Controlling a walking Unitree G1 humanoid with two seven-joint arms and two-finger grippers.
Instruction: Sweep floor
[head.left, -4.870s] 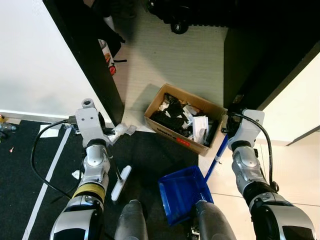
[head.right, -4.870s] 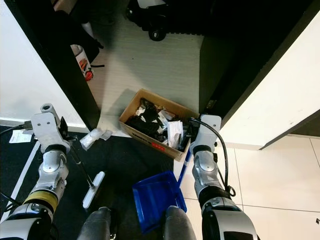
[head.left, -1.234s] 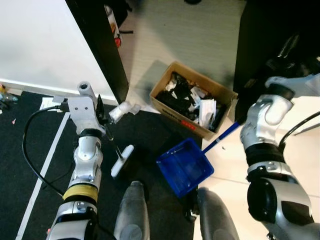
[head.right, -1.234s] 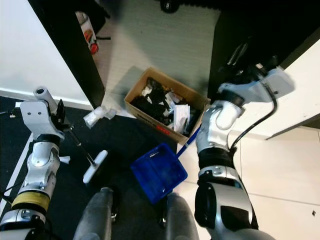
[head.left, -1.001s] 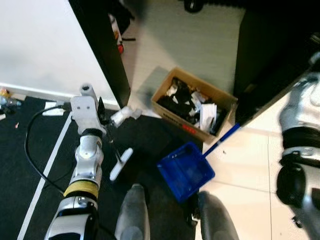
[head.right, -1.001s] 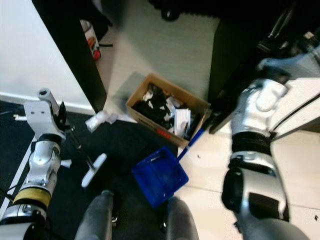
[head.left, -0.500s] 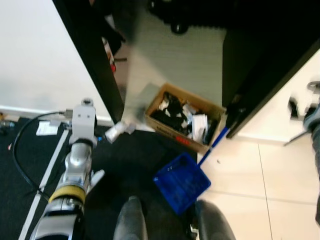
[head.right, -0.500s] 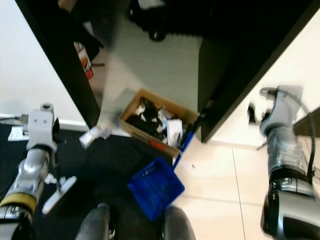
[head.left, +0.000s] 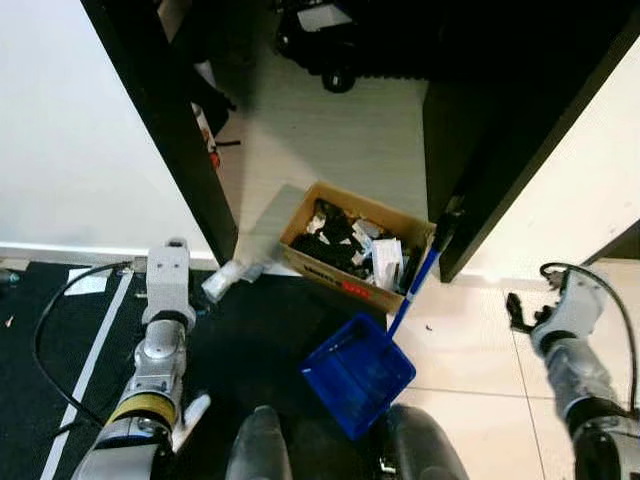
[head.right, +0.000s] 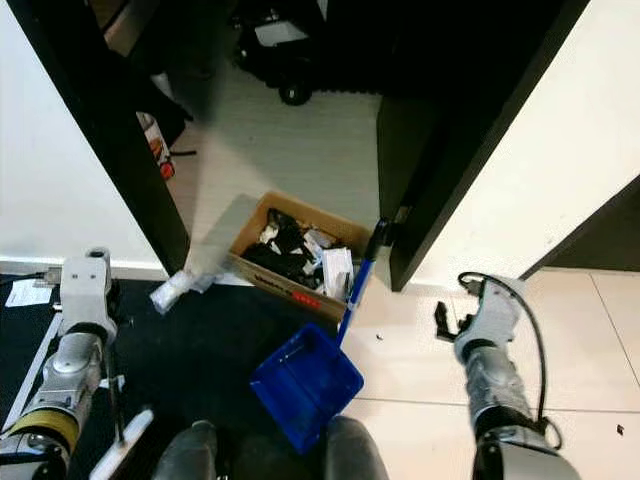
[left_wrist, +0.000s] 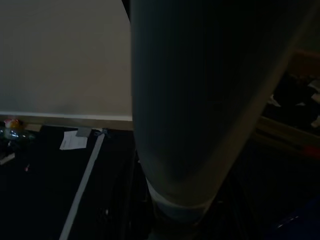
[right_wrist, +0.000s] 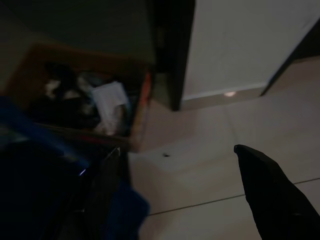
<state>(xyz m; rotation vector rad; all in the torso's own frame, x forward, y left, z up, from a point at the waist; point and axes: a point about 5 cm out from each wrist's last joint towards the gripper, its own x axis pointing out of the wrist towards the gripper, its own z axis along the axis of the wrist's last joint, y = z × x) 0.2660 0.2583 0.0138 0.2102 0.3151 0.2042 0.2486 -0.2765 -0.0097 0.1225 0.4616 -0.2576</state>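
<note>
The blue dustpan is left standing free; the right claw is spread empty. Its handle should be regripped. The left claw's state cannot be told.

A cardboard box of black and white scraps sits on pale floor, beside a black mat with a white stripe.

Head eyes look down; wrist views seem dark.
</note>
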